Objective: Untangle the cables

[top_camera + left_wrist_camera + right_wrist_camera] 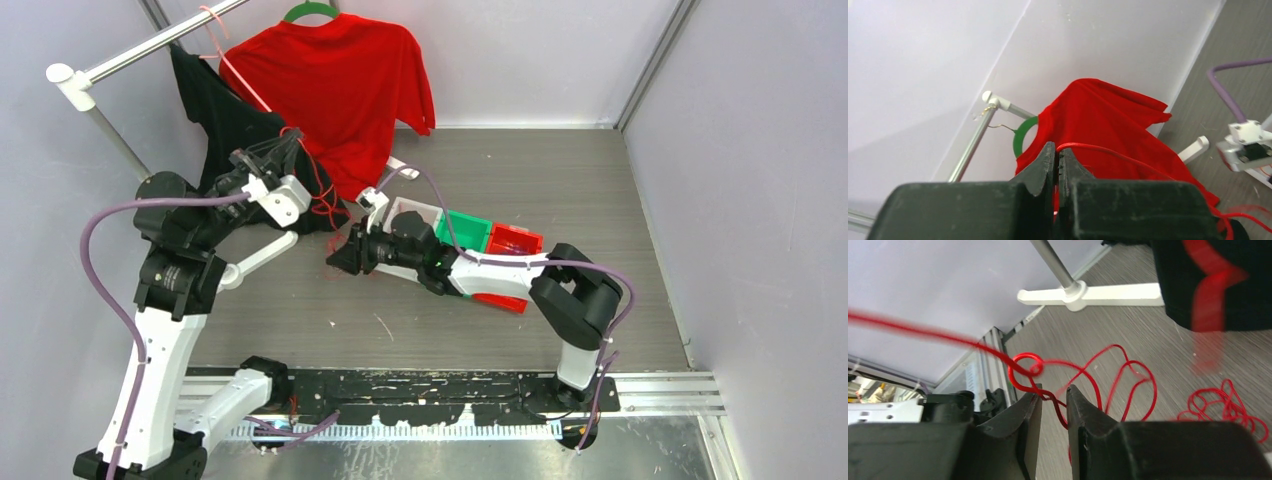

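Cables show here in red and purple: one fine red cable [1026,370] is strung between the two arms, with a loose clump [1228,407] of the same wire lying on the grey table [1128,320] beside the black garment [1208,280].

The left gripper [1058,152] is raised near the hanging red T-shirt [1108,120] and its green hanger [1020,140]. Its jaws are pressed together on the wire, which leaves them and runs off to the right. Holding that end high probably lets the loops hang free of the table, where they are easier to read.

The right gripper [1054,390] sits low over the table. Its jaws stand narrowly apart and the strand passes down between them. The gap looks wider than the wire, so I see no firm pinch. A small knot [1034,369] of crossed loops sits just above its fingertips, and the strand leading away to the left looks taut and blurred. That placement suggests the right arm is there to work this knot against the left arm's hold.

Several loops hang slack past the knot, so the job looks far from finished.
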{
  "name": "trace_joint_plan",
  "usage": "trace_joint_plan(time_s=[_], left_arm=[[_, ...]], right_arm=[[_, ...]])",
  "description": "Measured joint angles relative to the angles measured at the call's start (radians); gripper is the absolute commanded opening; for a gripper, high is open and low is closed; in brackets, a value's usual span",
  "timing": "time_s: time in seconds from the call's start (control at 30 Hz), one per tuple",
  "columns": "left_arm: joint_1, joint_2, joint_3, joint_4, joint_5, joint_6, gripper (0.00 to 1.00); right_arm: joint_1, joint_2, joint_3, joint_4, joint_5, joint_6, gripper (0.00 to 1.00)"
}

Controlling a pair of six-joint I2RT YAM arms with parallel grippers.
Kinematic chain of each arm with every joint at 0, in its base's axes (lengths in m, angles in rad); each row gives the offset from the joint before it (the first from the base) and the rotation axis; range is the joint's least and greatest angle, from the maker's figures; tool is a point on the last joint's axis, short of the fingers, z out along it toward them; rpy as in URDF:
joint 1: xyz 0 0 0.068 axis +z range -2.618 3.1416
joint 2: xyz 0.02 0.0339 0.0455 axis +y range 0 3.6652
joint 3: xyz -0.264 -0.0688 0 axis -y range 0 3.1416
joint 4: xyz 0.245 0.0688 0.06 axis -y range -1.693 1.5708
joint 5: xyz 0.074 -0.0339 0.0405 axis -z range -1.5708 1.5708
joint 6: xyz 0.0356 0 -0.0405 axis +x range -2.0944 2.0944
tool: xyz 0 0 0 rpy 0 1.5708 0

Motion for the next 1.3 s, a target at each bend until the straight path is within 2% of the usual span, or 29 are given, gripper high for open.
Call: trace_joint_plan(time_s=[0.37,0.67,0.87,0.93,1.03,1.13,1.3], left_arm=[[-0.001,0.05,0.077,0.095,-0.032,0.014,0.0],[-0.001,0.165,0.242,0.253,-0.116,0.05,0.0],[-0.001,0.209,0.364,0.304,-0.139,0.049,0.0],[-0.001,0.198,0.36,0.307,-0.135,0.039,0.0],[-0.001,0.172,0.329,0.302,-0.103,0.028,0.0],[-0.001,0.15,0.291,0.291,-0.055,0.008,0.0],[-0.004,0.135,0.257,0.254,0.065,-0.037,0.0]], right_arm=[[0.02,0.029,-0.085,0.012,0.069,-0.022,0.3],[0.08,0.113,-0.128,0.012,0.111,-0.024,0.29],[0.097,0.137,-0.15,0.01,0.14,-0.027,0.43],[0.096,0.135,-0.154,0.01,0.153,-0.034,0.5],[0.093,0.1,-0.162,-0.018,0.176,-0.048,0.67],[0.078,0.01,-0.164,-0.047,0.195,-0.065,0.72],[0.023,-0.172,-0.151,-0.065,0.202,-0.079,0.74]])
